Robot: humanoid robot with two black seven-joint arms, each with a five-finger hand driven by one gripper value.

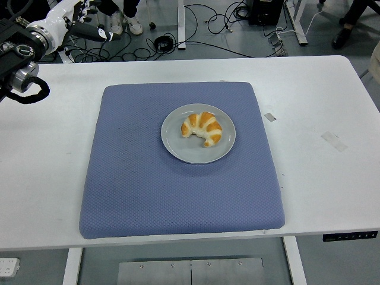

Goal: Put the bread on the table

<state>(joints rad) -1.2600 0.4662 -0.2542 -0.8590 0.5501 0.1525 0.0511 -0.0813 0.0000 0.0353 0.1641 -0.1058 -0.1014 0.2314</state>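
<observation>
1. Bread (202, 128): a croissant, lying on a grey plate (178, 148); plate sits near the middle of a blue mat (148, 190), slightly toward the far side; mat covers less than half of the white counter (332, 178)
2. Left robot hand (77, 24) at the far left corner, above the counter's far edge, well apart from the bread; thumb juts out to the right and it holds nothing, looks relaxed and open, though part of it is cut by the frame edge. Right arm not in view
3. Judgement: step in hand is the reach; nothing gripped yet, task barely begun
4. To do it well: bring the hand across and down over the plate from the far left, fingers spread wide enough to straddle the croissant across its narrow width, not along the curved length
5. Close gently; a croissant is likely soft and flaky, so a hard squeeze would crush it
6. Keep fingertips off the plate rim, or the plate may tip or slide on the mat
7. Lift clear of the rim before moving sideways
8. Bare counter lies left and right of the mat; the left strip looks the shorter trip for this arm. Two small tape-like marks (333, 140) on the right side, best avoided
9. Set down low, then release
</observation>
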